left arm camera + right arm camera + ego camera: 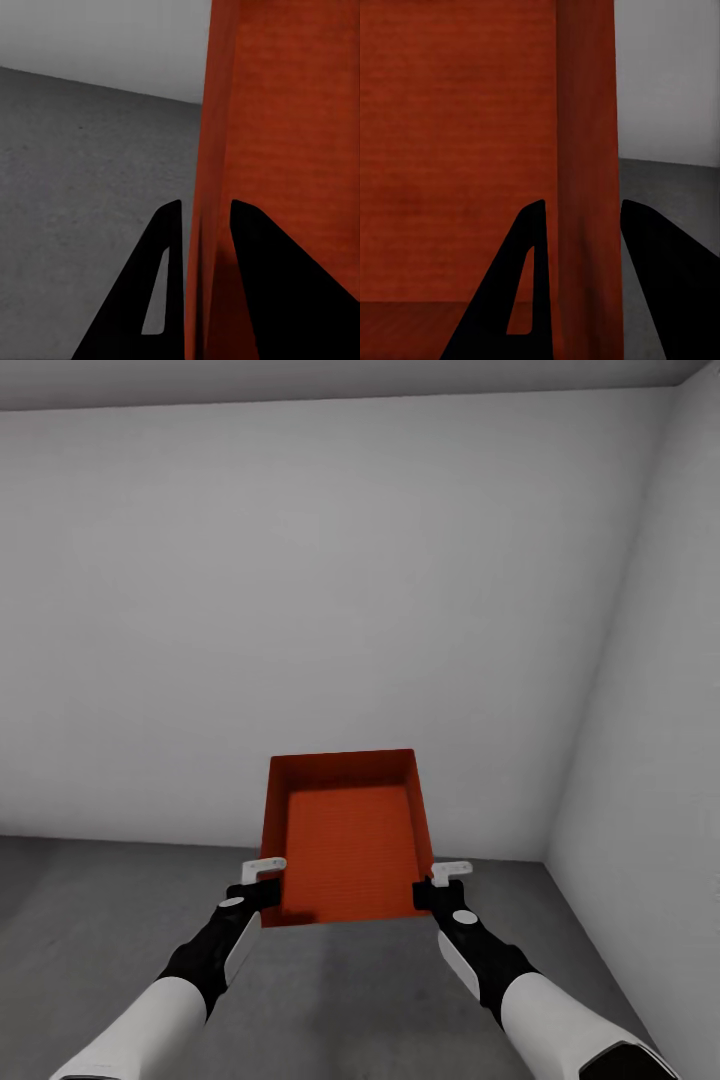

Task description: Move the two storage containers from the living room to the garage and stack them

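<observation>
**mike_r:** So where's the bin at right now?

**tessa:** The orange-red container (348, 842) is up in the air in front of the robot, open top facing the head camera, held between both arms. It's well above the dark grey concrete floor (120, 900) and near a corner of plain white walls (300, 610), so I'd say we're in the garage. I can only spot one container here.

**mike_r:** And the grip?

**tessa:** The left gripper (262, 880) is clamped on the left side wall near the front corner. In the left wrist view you can see the wall (217, 150) running right between the two dark fingers (165, 285), one inside and one outside. Same deal for the right gripper (442, 882): the right wrist view shows its fingers (529, 285) straddling the bin's wall (585, 150). Both are grasping the container, pinching a wall each.

**mike_r:** So which step is this?

**tessa:** Looks like the carry is about done and it's the put-down stage. No other bin on the floor in view, so my guess is this one either goes down as the base, or the robot needs to turn and find the first one to stack on.

**mike_r:** What does the next move need?

**tessa:** Lower both arms together and keep it level so it doesn't twist out of the pinch, then only let go once the bottom is resting flat.
</observation>
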Robot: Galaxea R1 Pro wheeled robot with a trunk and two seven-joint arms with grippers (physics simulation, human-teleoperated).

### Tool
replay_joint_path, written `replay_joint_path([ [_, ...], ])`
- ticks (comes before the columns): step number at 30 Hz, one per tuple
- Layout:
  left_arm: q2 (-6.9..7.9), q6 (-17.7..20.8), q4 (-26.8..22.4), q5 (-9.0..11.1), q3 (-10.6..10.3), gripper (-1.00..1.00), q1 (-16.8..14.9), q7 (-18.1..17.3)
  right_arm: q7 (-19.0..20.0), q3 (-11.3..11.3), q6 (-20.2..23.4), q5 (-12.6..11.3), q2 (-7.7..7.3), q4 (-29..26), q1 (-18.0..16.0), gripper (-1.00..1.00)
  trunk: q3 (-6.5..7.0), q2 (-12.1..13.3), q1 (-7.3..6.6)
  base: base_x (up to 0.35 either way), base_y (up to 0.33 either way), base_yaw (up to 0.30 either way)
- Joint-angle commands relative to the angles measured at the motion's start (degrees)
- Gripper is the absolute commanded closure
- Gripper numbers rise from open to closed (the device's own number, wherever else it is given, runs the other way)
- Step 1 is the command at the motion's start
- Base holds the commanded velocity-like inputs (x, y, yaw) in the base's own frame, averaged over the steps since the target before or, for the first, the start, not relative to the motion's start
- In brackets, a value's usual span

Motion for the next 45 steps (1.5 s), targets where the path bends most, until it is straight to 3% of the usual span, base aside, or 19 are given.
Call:
replay_joint_path([
  [1,0.04,0.31,-0.33,-0.37,1.27,1.0,-0.03,0.58,-3.25,-0.51,-0.35,-0.94,-3.16,3.26,-0.01,1.0,-0.01,-0.05,0.03,0.037,0.01,-0.02],
  [14,0.01,0.31,-0.33,-0.37,1.17,1.0,-0.03,0.58,-3.25,-0.51,-0.38,-0.94,-3.22,3.25,-0.02,1.0,-0.01,-0.05,0.03,0.005,0.001,-0.002],
  [33,0.03,0.31,-0.29,-0.37,1.27,1.0,-0.03,0.55,-4.11,-0.51,-0.44,-0.94,-3.14,3.26,-0.01,1.0,-0.01,-0.05,0.03,0.283,0.0,0.0],
  [45,0.01,0.31,-0.3,-0.37,1.13,1.0,-0.03,0.5,-4.12,-0.51,-0.44,-0.94,-3.15,3.26,-0.02,1.0,-0.01,-0.05,0.03,0.031,0.0,0.0],
])
